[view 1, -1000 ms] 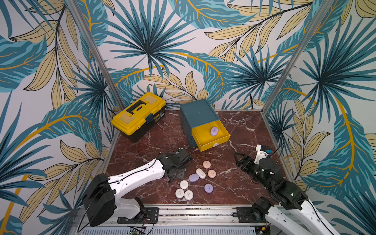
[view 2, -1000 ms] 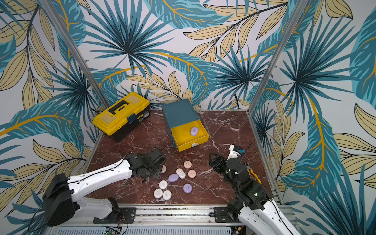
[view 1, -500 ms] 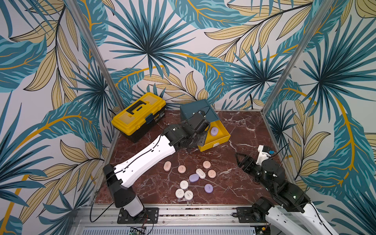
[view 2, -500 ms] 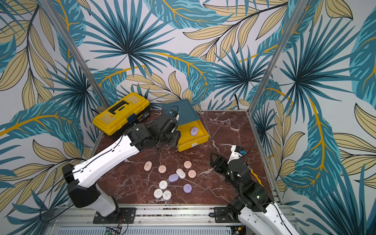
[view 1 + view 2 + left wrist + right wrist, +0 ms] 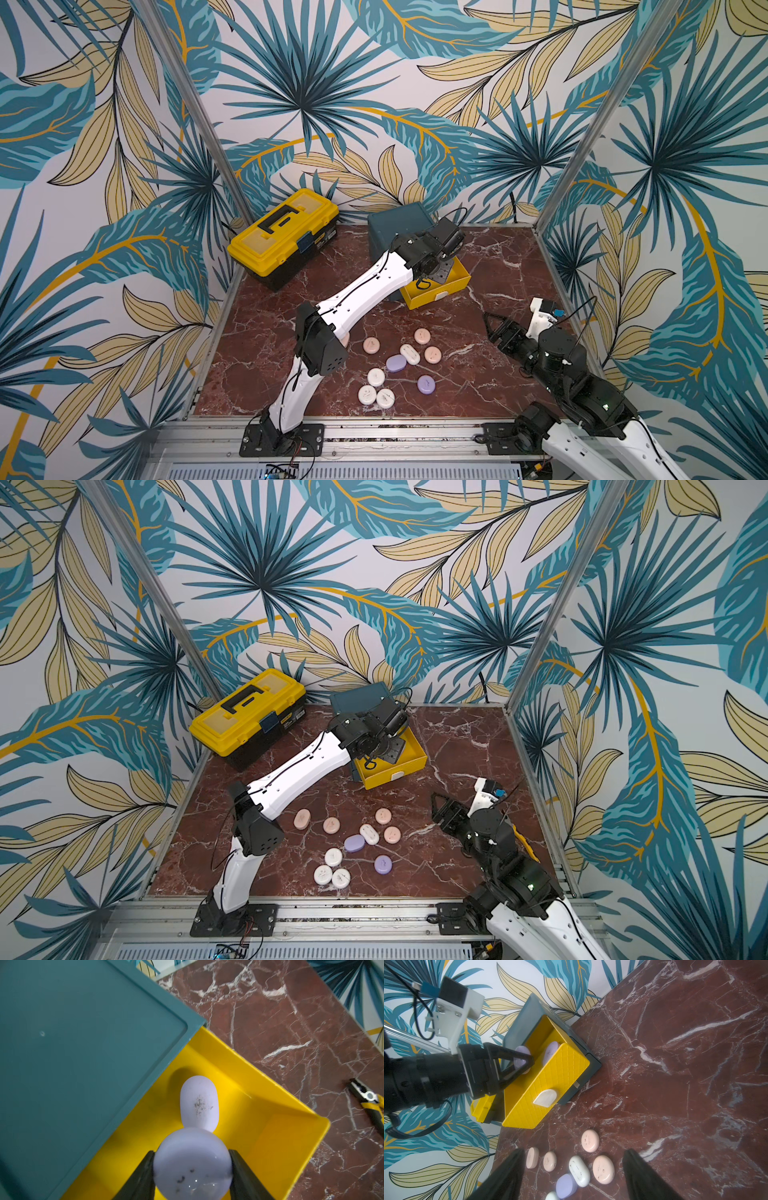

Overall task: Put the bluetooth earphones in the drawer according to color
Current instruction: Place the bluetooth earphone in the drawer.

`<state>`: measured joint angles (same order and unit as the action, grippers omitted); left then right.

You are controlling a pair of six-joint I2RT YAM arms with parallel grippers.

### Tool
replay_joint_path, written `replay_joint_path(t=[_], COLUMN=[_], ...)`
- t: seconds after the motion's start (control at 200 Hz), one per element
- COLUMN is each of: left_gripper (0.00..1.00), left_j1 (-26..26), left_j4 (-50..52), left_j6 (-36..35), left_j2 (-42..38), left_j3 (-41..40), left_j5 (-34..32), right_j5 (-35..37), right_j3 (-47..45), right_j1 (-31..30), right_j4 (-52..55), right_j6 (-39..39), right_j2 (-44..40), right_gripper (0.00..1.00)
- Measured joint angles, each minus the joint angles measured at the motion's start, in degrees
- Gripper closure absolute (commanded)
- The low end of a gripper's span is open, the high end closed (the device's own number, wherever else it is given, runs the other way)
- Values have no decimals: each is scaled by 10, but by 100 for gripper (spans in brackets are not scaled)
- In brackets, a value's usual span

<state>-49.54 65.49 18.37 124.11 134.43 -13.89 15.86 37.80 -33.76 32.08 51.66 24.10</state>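
Earphones in a lilac case (image 5: 192, 1159) are clamped between the jaws of the left claw (image 5: 192, 1169), just above the open yellow drawer (image 5: 291, 1142) of the teal chest (image 5: 83, 1043). A second lilac case (image 5: 199, 1103) is seen lying flat on the drawer floor, close by the held one.

The shell is judged to be light, hard and glossy, so slipping is likelier than crushing. Its rounded flanks are best taken across the narrow width, squarely at the middle, as is done here. A low release is advised so that a bounce against the drawer wall is avoided.

In front of the chest, on the marble worktop (image 5: 498, 257), pink cases (image 5: 422, 336), white cases (image 5: 376, 377) and two more lilac cases (image 5: 426, 384) are left loose, some touching. The right claw (image 5: 574, 1152) is held spread and empty, near that cluster and well apart from the chest. A yellow toolbox (image 5: 286, 232) is set beside the chest.
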Motion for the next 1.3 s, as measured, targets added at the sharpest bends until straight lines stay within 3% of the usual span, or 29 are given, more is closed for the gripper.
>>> replay_joint_path(t=[0.516,1.303], left_gripper=[64,54], left_j1=[27,37], left_j4=[32,47], left_j6=[-2,-10], left_j2=[1,19], left_j3=[-10,-11], left_j5=[15,35], right_j5=[4,5], right_j3=[0,-1], right_j1=[0,0], right_j4=[0,5], right_j6=[0,0], right_j2=[1,2], right_gripper=[21,20])
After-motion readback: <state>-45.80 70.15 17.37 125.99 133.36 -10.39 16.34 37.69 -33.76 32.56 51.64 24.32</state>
